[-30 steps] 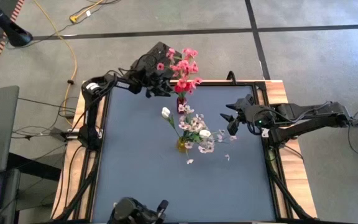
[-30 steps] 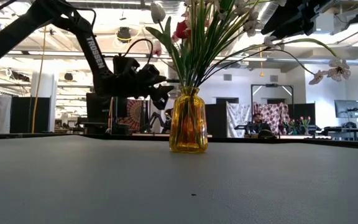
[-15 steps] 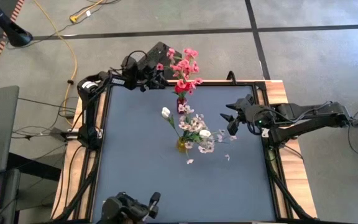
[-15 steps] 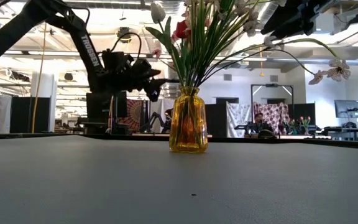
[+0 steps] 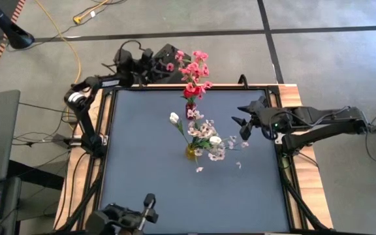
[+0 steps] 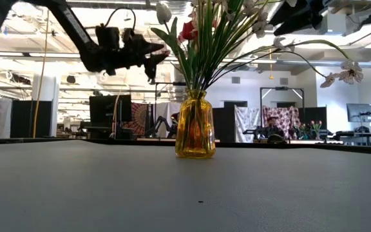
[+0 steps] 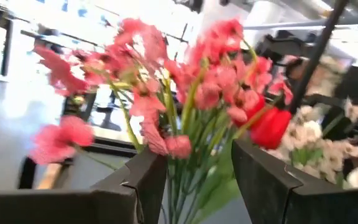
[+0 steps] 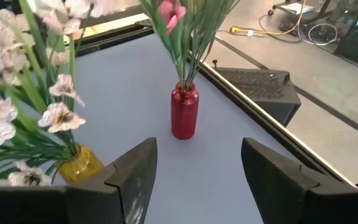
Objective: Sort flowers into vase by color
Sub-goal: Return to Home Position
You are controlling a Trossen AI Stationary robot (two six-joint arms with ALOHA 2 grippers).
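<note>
Left gripper (image 6: 154, 61): raised, level, beside red vase's (image 5: 190, 109) pink flowers (image 5: 192, 68); fingers wide, empty.
Right gripper (image 5: 240, 124): right of red vase, wide, empty.
White flowers (image 5: 207, 137): yellow vase (image 6: 195, 125), near red vase.
Right wrist view: showed red vase body.

You're in a robotics lab: an open hall with a monitor (image 6: 105, 108) and a seated person (image 6: 267, 125) behind your table (image 6: 185, 187), and a yellow cable (image 5: 83, 15) trailing over taped concrete (image 5: 331, 65).
</note>
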